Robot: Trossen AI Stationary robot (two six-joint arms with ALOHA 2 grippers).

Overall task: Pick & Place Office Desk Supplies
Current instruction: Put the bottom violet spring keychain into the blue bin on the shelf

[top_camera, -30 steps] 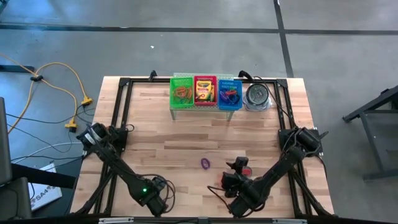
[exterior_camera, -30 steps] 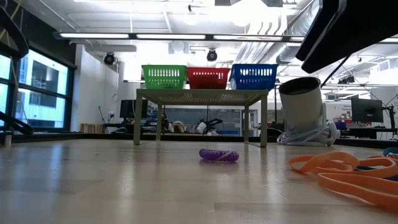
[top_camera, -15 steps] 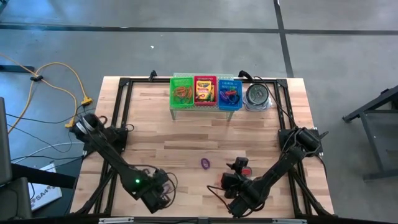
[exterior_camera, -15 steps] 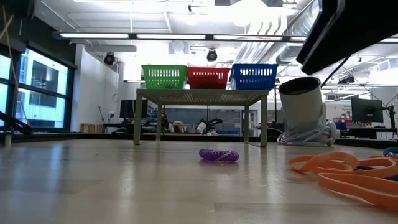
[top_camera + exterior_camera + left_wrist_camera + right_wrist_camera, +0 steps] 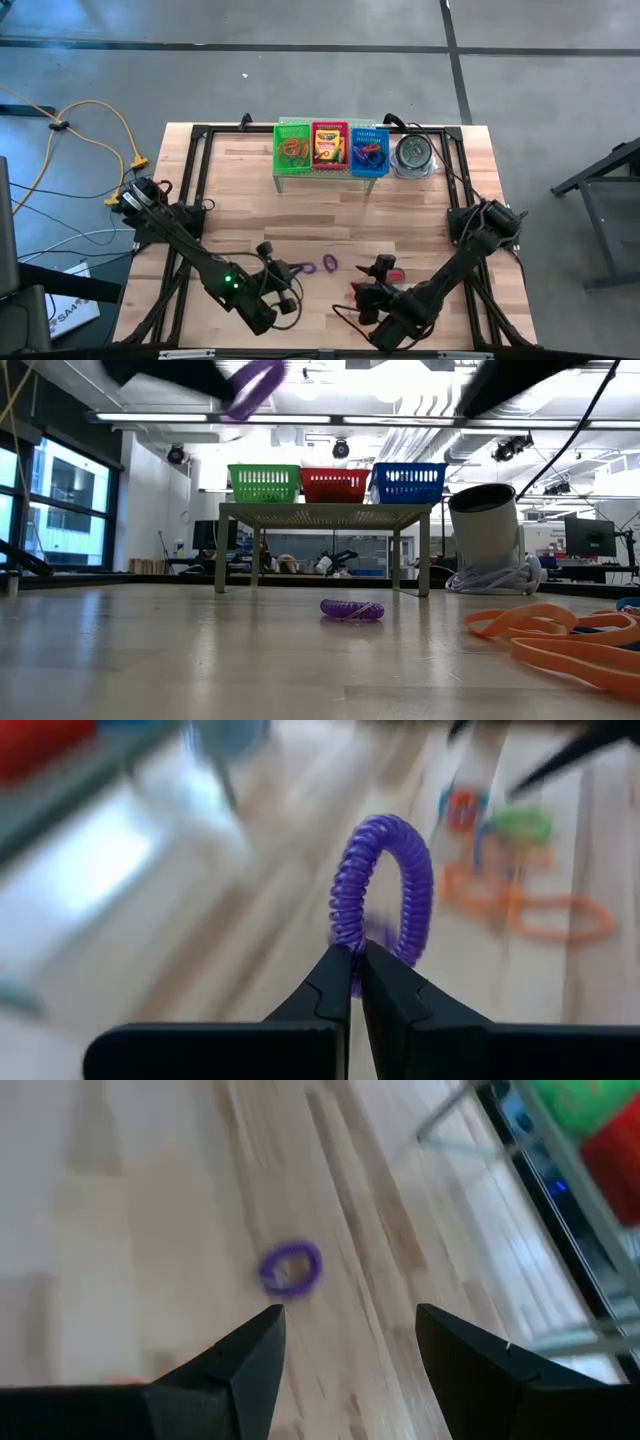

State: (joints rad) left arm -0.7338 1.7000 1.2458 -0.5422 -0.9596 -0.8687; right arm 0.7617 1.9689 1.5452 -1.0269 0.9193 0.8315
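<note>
Inside red basket [image 5: 329, 146]: crayon boxes [image 5: 328, 148]

Wooden table [image 5: 250, 200] with a small rack [image 5: 330, 172], tin [image 5: 413, 155], 2 purple loops [image 5: 330, 263], orange bands [image 5: 560, 640].

Three baskets [image 5: 331, 147] on rack, tin [image 5: 413, 153] right

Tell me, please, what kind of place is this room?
Probably a robotics lab or workshop. A bare concrete floor surrounds the wooden table, yellow cables trail beside it, and the low view shows exposed ceiling ducts and a monitor behind.
</note>
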